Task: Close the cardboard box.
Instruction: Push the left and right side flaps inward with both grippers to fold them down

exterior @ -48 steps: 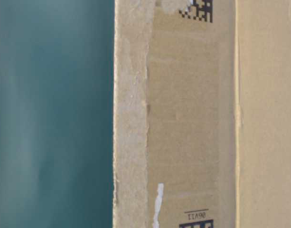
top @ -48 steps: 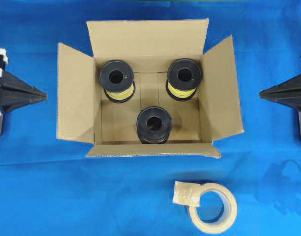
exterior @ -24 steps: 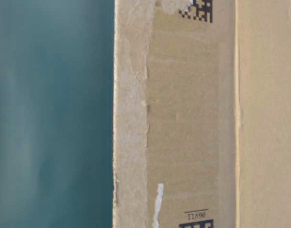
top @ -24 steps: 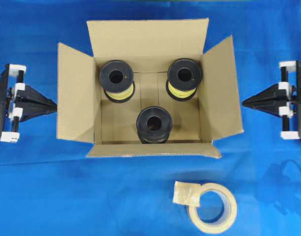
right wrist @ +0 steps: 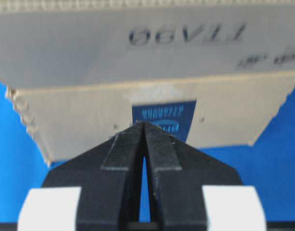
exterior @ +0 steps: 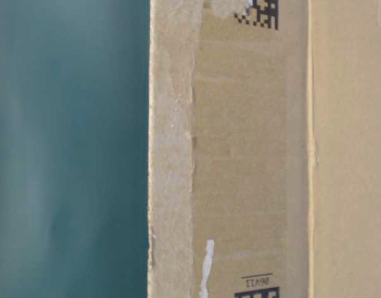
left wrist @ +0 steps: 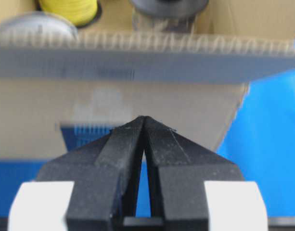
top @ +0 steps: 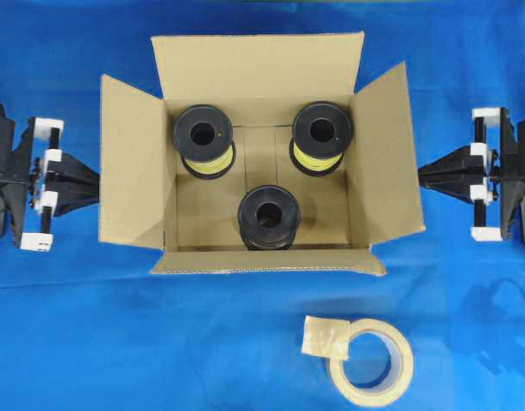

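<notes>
The cardboard box [top: 134,171] stands open in the middle of the blue cloth, all four flaps spread outward. Inside are three black spools [top: 269,216], two of them wound with yellow wire. My left gripper [top: 98,181] is shut and empty, its tip just short of the left flap's outer edge [left wrist: 137,62]. My right gripper [top: 420,175] is slightly open and empty too, tip close to the right flap [right wrist: 147,43]. In the left wrist view the fingertips [left wrist: 143,118] meet below the flap; the right wrist view shows them nearly meeting. The table-level view shows only the box wall [exterior: 252,155] and a blurred teal background.
A roll of beige tape [top: 372,361] with a loose tab lies on the cloth in front of the box, to the right. Blue cloth [top: 116,342] covers the table all around.
Both arms have moved inward toward the box: the left gripper's tip has come right to the left flap's edge, and the right gripper's tip has come left to the right flap.
</notes>
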{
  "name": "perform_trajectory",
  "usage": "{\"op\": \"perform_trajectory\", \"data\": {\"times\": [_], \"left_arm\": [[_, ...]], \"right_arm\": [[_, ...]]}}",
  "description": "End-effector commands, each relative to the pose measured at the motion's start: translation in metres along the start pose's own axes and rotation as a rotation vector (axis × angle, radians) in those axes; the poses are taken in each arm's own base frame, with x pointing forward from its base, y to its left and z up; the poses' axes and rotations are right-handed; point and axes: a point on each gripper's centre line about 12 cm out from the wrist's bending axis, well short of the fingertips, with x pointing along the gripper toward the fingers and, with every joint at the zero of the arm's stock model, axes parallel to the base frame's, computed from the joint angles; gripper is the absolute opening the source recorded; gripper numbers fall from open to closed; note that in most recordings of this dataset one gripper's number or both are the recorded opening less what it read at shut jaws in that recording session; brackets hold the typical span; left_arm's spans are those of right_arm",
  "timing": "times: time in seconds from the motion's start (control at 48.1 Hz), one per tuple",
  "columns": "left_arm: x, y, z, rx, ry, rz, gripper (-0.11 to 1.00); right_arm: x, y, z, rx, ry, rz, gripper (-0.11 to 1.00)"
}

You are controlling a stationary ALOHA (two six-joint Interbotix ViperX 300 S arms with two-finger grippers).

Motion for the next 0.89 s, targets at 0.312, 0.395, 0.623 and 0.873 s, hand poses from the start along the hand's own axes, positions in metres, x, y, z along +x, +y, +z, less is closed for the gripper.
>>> {"op": "perform_trajectory", "data": {"times": [0.312,0.395,0.623,0.873], "left_arm": [[0.056,0.0,0.041,0.074,-0.074,0.013,0.0],[0.068,0.002,0.046,0.076,-0.071,0.022,0.0],[0.092,0.007,0.057,0.073,-0.067,0.04,0.0],[0.102,0.016,0.059,0.065,-0.036,0.065,0.0]], "right_arm": [[0.042,0.007,0.041,-0.028,-0.069,0.006,0.0],[0.052,0.008,0.049,-0.032,-0.086,0.006,0.0],[0.08,0.01,0.058,-0.043,-0.086,0.005,0.0],[0.094,0.012,0.063,-0.053,-0.083,0.009,0.0]]}}
